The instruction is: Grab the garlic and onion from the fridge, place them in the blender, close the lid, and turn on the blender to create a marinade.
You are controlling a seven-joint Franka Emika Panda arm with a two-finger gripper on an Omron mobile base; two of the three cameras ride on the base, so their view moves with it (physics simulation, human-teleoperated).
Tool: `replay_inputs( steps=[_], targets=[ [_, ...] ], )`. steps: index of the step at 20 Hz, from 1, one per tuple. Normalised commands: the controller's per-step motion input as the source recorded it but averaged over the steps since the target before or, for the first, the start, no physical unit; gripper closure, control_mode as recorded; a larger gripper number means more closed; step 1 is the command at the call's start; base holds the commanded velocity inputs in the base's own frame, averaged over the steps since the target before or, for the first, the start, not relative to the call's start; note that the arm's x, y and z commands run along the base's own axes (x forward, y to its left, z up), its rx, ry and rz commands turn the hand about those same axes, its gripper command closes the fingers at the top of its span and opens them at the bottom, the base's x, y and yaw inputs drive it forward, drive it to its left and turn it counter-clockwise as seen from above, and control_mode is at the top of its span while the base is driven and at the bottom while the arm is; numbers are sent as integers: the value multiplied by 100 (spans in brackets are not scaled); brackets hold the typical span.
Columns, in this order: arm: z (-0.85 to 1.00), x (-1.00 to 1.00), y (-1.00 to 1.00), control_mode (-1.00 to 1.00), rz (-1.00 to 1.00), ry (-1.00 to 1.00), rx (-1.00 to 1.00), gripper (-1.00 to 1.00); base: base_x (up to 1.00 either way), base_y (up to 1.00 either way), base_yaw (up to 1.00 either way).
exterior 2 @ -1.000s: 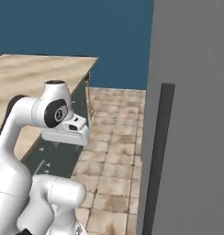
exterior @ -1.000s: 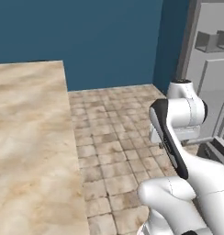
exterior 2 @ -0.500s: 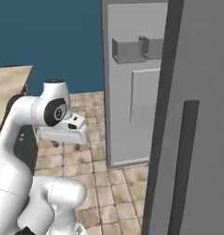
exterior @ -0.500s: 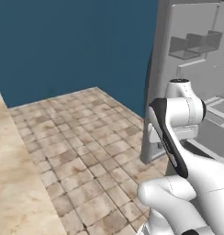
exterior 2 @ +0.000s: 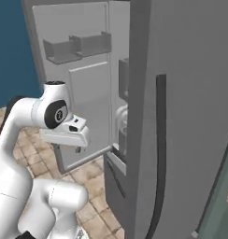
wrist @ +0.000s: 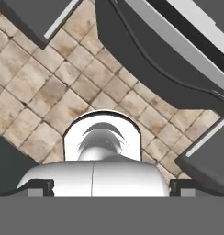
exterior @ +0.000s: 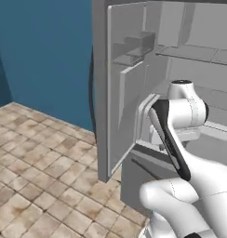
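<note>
Left base view: I've got the fridge [exterior: 134,93] right ahead, its door swung open w/ boxy bins [exterior: 134,46] on the inside, grey shelves behind; tiled floor [exterior: 36,162] to the left.

Right base view: fridge fills the frame, long black handle [exterior 2: 159,154] on the near open door, open door beyond the arm.

Hand view: looking down at floor tiles and dark fridge edges; pincer [wrist: 112,187] tips sit far apart, wide, nothing between them.
</note>
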Motion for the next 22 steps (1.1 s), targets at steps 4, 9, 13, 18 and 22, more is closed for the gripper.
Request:
replay_inputs(
  steps=[4, 9, 13, 18, 22],
  targets=[
    [0, 0, 0, 100, 0, 0, 0, -100, 76, 41, -64],
    [0, 0, 0, 100, 0, 0, 0, -100, 93, 10, -59],
    [0, 0, 0, 100, 0, 0, 0, -100, 68, 6, -60],
    [0, 0, 0, 100, 0, 0, 0, -100, 45, 24, -53],
    [0, 0, 0, 100, 0, 0, 0, -100, 31, 15, -45]
  ],
)
